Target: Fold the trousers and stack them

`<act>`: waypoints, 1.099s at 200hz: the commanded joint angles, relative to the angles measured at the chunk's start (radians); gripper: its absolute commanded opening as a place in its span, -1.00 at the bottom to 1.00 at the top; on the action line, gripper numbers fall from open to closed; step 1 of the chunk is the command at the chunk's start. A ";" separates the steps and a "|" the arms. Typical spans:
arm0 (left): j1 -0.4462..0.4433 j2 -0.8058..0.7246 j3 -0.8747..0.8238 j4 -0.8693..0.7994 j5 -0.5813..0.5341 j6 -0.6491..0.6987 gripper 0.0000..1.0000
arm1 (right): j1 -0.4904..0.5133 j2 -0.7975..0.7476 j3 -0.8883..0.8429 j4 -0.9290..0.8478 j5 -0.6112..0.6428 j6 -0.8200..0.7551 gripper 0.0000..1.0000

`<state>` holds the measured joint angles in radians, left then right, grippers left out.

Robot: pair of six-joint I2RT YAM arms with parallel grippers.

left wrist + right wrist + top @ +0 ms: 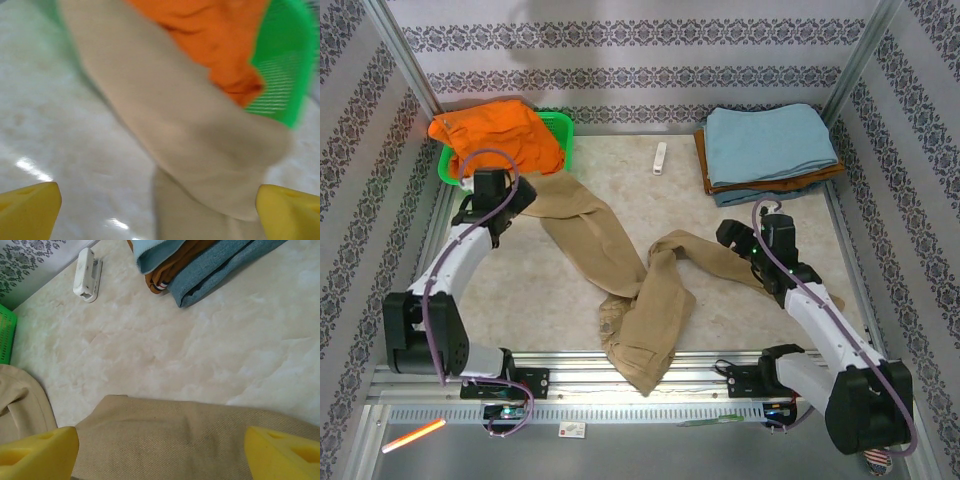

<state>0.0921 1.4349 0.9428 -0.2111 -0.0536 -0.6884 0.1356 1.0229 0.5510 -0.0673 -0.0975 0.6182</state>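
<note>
left hand (159,215) spread wide, right hand (160,455) spread wide, tan trousers (660,305) rumpled, sprawled unfolded

One pair of trousers (655,300), one basket (560,125)

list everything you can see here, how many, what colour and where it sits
trousers: one pair, khaki-tan, sprawled unfolded across the middle of the table
garment: one, orange, heaped on the basket at far left
basket: one, green, far left corner
folded cloths: at least three stacked, light blue over brown over teal, far right
small object: one, white, far centre near the wall
stick: one, orange-red, in front of the near rail, left
table: one, pale marbled
left gripper: one, yellow fingertips, open over the trousers beside the basket
right gripper: one, yellow fingertips, open over the trousers on the right
</note>
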 commanded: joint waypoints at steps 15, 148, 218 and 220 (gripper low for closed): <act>0.076 0.150 -0.006 0.203 0.077 0.105 0.93 | 0.011 0.014 -0.014 0.079 0.018 -0.020 0.74; 0.042 0.590 0.384 0.080 0.175 0.190 0.33 | 0.013 0.034 -0.014 0.094 0.010 -0.018 0.72; 0.040 0.602 0.406 0.013 0.171 0.194 -1.00 | 0.010 0.027 -0.014 0.088 0.015 -0.020 0.72; 0.040 0.597 0.400 0.016 0.171 0.194 -1.00 | 0.010 0.026 -0.014 0.087 0.015 -0.021 0.71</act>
<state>0.1371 2.0441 1.3537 -0.1532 0.1127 -0.5041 0.1356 1.0573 0.5472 0.0048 -0.0944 0.6174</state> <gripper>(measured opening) 0.048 0.859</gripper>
